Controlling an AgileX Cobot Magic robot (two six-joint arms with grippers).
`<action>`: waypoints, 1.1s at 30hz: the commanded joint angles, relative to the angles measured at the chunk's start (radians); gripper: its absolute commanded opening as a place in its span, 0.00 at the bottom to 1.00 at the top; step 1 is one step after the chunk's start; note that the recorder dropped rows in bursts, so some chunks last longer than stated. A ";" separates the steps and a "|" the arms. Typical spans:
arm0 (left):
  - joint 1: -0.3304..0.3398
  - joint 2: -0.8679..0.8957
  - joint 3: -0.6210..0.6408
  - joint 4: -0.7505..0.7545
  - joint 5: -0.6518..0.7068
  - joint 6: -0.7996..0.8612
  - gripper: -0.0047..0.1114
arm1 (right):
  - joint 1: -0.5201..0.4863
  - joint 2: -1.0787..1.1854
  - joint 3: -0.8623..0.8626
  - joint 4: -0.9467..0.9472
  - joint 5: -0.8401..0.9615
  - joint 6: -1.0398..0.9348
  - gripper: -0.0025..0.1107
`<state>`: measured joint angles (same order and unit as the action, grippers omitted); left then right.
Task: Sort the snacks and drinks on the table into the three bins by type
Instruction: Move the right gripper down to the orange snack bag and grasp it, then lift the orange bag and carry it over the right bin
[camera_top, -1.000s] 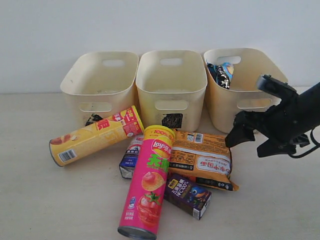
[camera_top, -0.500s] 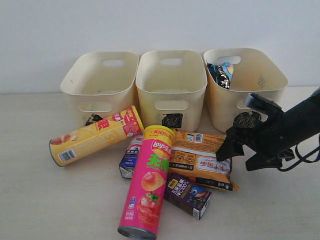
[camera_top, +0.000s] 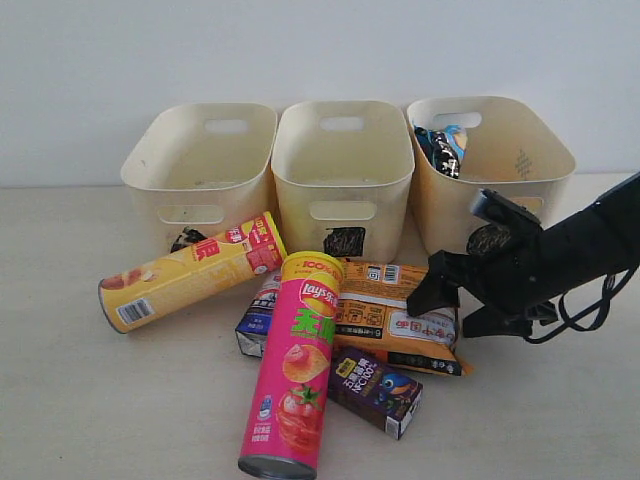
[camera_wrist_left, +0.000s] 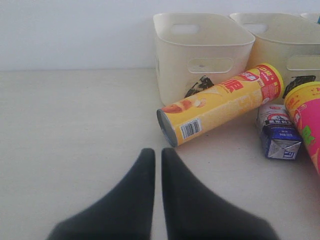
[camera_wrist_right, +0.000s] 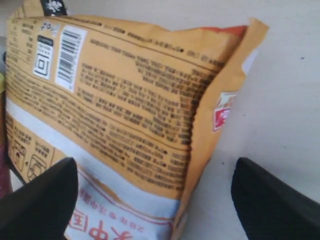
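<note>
The orange bag (camera_top: 395, 320) lies flat on the table (camera_top: 80, 400), partly under the pink Lay's can (camera_top: 295, 365). My right gripper (camera_top: 440, 315) is open at the bag's right end; in the right wrist view the orange bag's (camera_wrist_right: 125, 100) edge sits between the gripper's (camera_wrist_right: 155, 200) wide-apart fingers. The yellow can (camera_top: 190, 270) lies on its side. The blue and white carton (camera_top: 258, 315) and purple carton (camera_top: 378, 390) lie beside the pink can. The blue-black bag (camera_top: 440, 148) is in the right bin (camera_top: 530, 160). My left gripper (camera_wrist_left: 158, 152) is shut and empty, short of the yellow can (camera_wrist_left: 220, 110).
The left bin (camera_top: 200, 170) and middle bin (camera_top: 343, 170) stand in a row with the right one against the wall. A black scribble (camera_top: 345, 242) marks the middle bin's front. The right arm's cable (camera_top: 585, 310) loops over the table.
My right gripper has come down and to the left, from beside the right bin to the orange bag's right end. The bag and pink can have shifted slightly left.
</note>
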<state>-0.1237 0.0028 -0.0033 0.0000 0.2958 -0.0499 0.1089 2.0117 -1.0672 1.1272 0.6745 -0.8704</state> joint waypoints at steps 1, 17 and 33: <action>0.003 -0.003 0.003 0.000 0.001 -0.010 0.07 | 0.004 0.030 0.009 0.001 0.033 -0.034 0.71; 0.003 -0.003 0.003 0.000 0.001 -0.010 0.07 | 0.063 0.035 0.009 0.075 0.021 -0.106 0.71; 0.003 -0.003 0.003 0.000 0.001 -0.010 0.07 | 0.069 0.028 0.009 0.032 -0.075 -0.108 0.03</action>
<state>-0.1237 0.0028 -0.0033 0.0000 0.2958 -0.0499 0.2004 2.0330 -1.0672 1.2279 0.6478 -0.9618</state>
